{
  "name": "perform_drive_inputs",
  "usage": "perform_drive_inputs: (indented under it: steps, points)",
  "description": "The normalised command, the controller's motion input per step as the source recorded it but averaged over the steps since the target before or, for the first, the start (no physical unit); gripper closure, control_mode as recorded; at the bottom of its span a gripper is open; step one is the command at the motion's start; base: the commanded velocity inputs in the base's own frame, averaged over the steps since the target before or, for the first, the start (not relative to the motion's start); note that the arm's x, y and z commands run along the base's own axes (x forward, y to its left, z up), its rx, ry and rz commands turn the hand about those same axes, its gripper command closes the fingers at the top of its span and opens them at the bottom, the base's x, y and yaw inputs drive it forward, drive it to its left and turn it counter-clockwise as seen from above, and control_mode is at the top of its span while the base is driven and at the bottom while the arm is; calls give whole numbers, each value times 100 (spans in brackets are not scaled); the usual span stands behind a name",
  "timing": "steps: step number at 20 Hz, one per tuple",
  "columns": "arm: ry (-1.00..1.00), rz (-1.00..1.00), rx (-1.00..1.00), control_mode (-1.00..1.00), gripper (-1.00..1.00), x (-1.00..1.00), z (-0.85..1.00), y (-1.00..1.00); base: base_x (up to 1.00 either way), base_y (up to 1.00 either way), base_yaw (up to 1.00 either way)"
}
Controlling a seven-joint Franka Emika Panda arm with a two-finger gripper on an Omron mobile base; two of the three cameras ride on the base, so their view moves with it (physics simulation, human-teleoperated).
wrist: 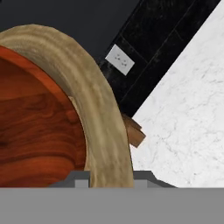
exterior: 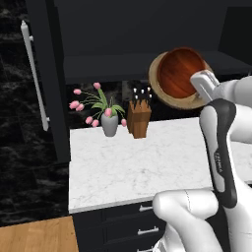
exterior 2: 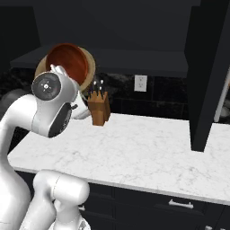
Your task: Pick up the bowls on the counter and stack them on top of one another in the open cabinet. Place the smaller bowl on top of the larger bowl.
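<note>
The smaller bowl (exterior: 179,73), glossy reddish-brown, sits nested inside the larger bowl (exterior: 156,83), a tan wooden one. Both are tipped on edge in the air, in front of the open cabinet's shelf (exterior: 108,66). My gripper (exterior: 203,84) is shut on their right-hand rim. In the hand view the tan rim (wrist: 103,113) runs between the fingertips (wrist: 76,179) and the reddish-brown inside (wrist: 39,131) lies to its left. From the right base view the smaller bowl (exterior 2: 67,60) and the tan rim (exterior 2: 91,67) show just above my wrist, which hides the gripper. The counter (exterior: 147,162) lies below.
A grey vase of pink tulips (exterior: 109,123) and a wooden knife block (exterior: 139,118) stand at the counter's back, under the bowls. The cabinet door (exterior: 49,74) hangs open at the left with a long silver handle (exterior: 32,74). A wall outlet (exterior 2: 140,83) is behind.
</note>
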Motion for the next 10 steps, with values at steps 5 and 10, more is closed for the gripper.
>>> perform_drive_inputs:
  steps: [5, 10]
  points:
    - [19, -10, 0, -100, 100, 100, 20, 0, 0, 0, 0]
    - [24, -9, 1, -100, 100, 100, 24, 0, 0, 0, 0]
